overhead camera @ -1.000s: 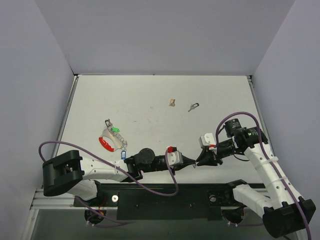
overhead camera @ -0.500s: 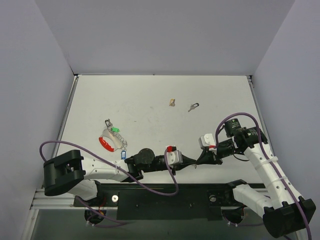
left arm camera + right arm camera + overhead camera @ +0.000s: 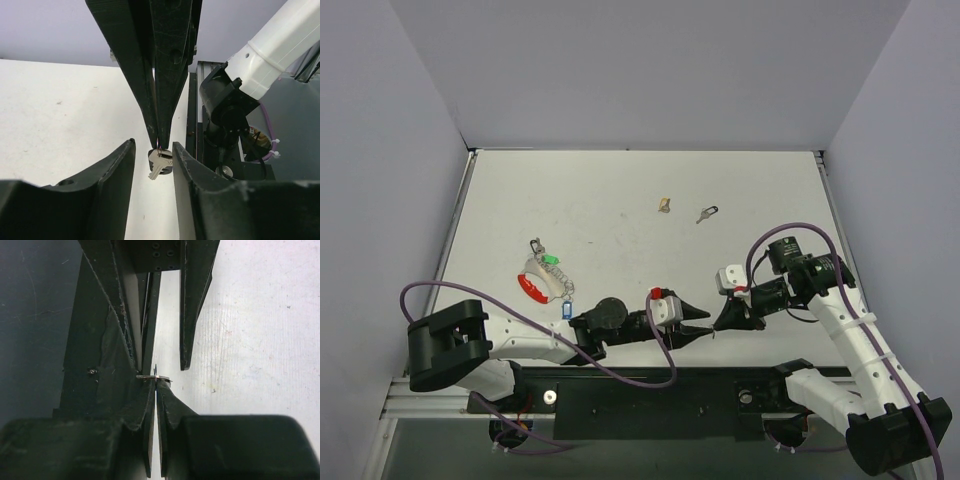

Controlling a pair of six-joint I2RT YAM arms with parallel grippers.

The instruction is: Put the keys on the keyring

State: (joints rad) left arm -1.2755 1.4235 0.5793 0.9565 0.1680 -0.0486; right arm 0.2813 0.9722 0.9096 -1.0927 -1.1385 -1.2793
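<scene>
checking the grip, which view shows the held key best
Left wrist: the key hangs in plain sight from the shut right gripper, blade and dark head visible. Right wrist sees it edge-on, a thin sliver. Top view: too small to tell.

the flat white table (image 3: pixel 620 180) carries three things: a bunch on a thin metal ring with red, green and blue tags (image 3: pixel 542 277) near its left edge, a small silver key with a dark head (image 3: pixel 707 213) toward the back, and beside it a tiny tan scrap (image 3: pixel 664 204) (too small to identify).
</scene>
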